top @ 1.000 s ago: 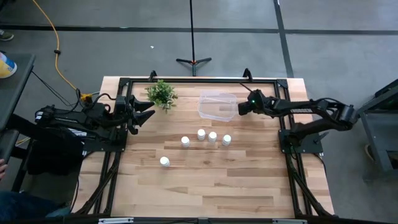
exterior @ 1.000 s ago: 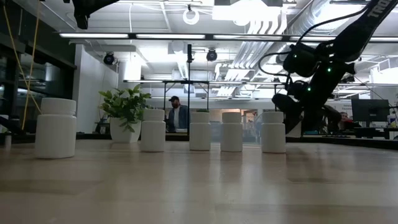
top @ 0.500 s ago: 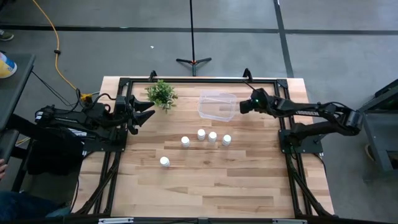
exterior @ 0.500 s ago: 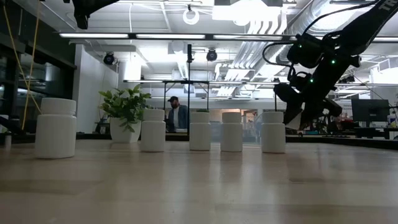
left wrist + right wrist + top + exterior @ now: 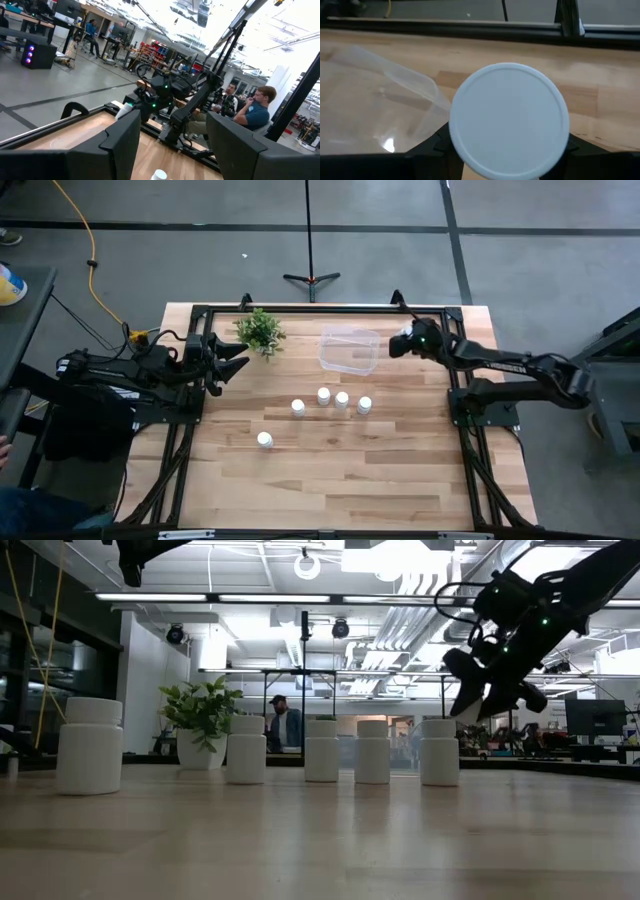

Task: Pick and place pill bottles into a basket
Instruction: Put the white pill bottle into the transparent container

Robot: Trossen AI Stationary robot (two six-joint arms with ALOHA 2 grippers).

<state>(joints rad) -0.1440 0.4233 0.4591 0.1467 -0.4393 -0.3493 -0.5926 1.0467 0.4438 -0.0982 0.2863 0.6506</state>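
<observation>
Five white pill bottles stand upright on their bases on the wooden table: a row of several (image 5: 342, 399) at mid-table, also in the low view (image 5: 372, 751), and one apart (image 5: 264, 440). My right gripper (image 5: 399, 344) is shut on a sixth bottle (image 5: 509, 120), raised above the table just right of the clear bin (image 5: 349, 349). It also shows in the low view (image 5: 468, 698). My left gripper (image 5: 240, 360) is open and empty at the table's left edge, beside the potted plant (image 5: 260, 330). My right gripper pinches the bottle's opposite sides (image 5: 454, 131) between its two fingers (image 5: 432, 146). The bottle's round white end face (image 5: 509, 115) is turned toward the wrist camera. The fingers slant down toward the table's left. The bottle is lifted clear of the table.
The clear bin (image 5: 375, 110) sits at the far middle of the table, its right wall close to the held bottle. The plant stands left of the bin. A black frame (image 5: 320, 310) rims the table. People sit in the room beyond (image 5: 255, 107).
My right gripper has risen with the bottle and gone slightly toward the table's far right, away from the table top. The bottles on the table and my left arm have kept still.
</observation>
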